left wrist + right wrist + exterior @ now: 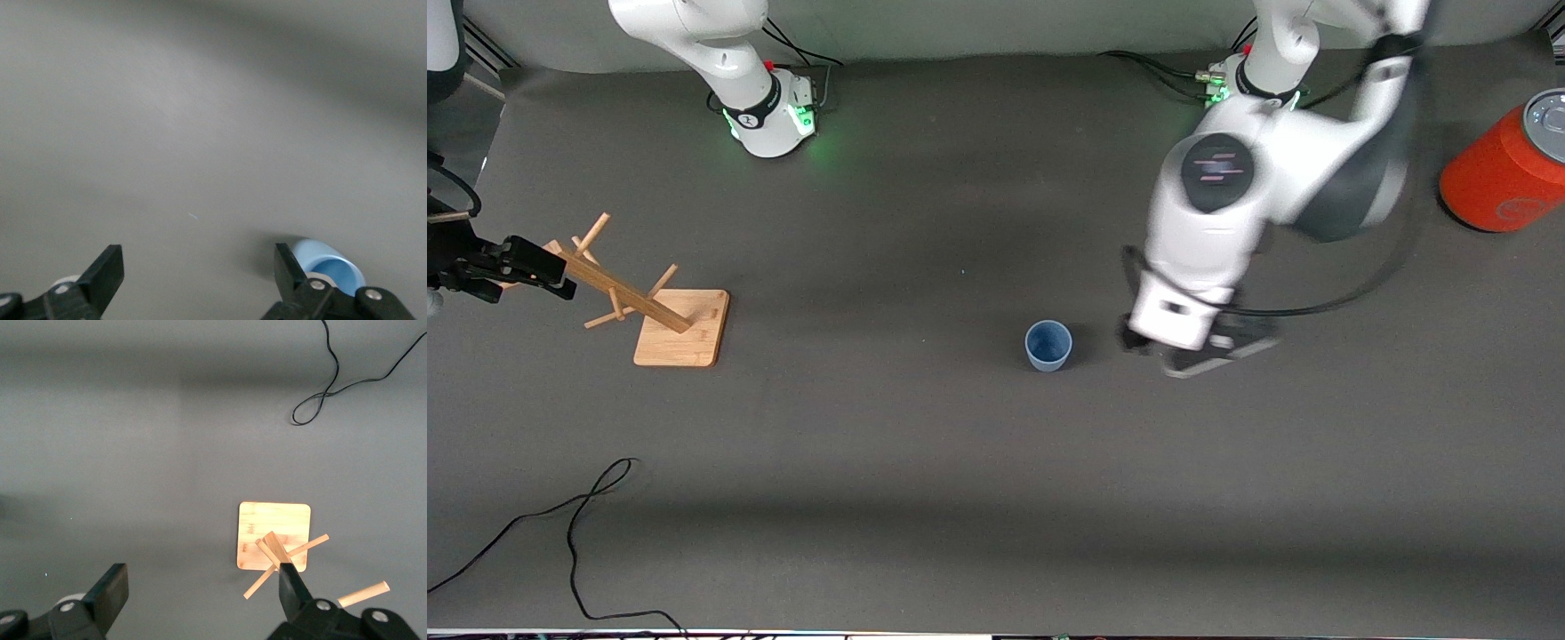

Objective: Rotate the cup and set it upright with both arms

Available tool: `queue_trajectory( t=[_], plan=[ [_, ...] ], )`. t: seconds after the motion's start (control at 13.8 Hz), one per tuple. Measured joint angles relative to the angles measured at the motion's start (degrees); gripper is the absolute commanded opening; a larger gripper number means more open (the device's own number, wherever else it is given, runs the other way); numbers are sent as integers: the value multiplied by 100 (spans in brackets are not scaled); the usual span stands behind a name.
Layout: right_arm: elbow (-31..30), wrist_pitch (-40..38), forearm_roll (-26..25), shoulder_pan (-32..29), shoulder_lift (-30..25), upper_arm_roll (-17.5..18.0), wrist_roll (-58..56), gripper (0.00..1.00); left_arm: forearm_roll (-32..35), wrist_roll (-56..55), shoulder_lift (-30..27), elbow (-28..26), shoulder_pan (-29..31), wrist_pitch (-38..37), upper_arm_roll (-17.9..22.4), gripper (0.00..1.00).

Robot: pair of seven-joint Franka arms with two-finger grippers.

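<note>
Dark grey cloth covers the whole worktop (pixel 925 498), with both arm bases along its edge farthest from the front camera. Left pincer (pixel 1199 356) hangs well above the cup (pixel 1048 345), on the side toward the left arm's end, its fingers (pixel 105 270) spread wide with nothing between them; in the left wrist view the cup (pixel 327 265) sits just outside one fingertip, apart from it. Right pincer (pixel 200 600) waits over the wooden rack (pixel 660 313) at the right arm's end, likewise spread and empty.

Judging from this, the main risk is a sideways nudge: if the left pincer swings across once down at the cup's height, a finger could clip the rim and topple or skid the light cup. A careless move of the right pincer might snag the rack's pegs.

Already the cup stands on its base, mouth up, long axis vertical, near the worktop's middle, well apart from the orange can (pixel 1507 169)
</note>
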Motion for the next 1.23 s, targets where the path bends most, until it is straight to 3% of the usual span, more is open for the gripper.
queue_trajectory(
  t=[0.29,0.51,0.87,1.09,1.23],
  plan=[
    [0,0,0,0,0,0,0,100,-72,1768,-342,1,1255,-78,21,100],
    [0,0,0,0,0,0,0,100,-354,2557,-529,-61,1803,-99,57,100],
    [0,0,0,0,0,0,0,100,-575,3320,-1084,-345,1130,-496,1266,100],
    [0,0,0,0,0,1,0,100,-676,3341,-1552,-851,1120,-502,1292,100],
    [0,0,0,0,0,1,0,100,-856,3343,-1747,-1137,1396,-421,1035,100]
  ],
)
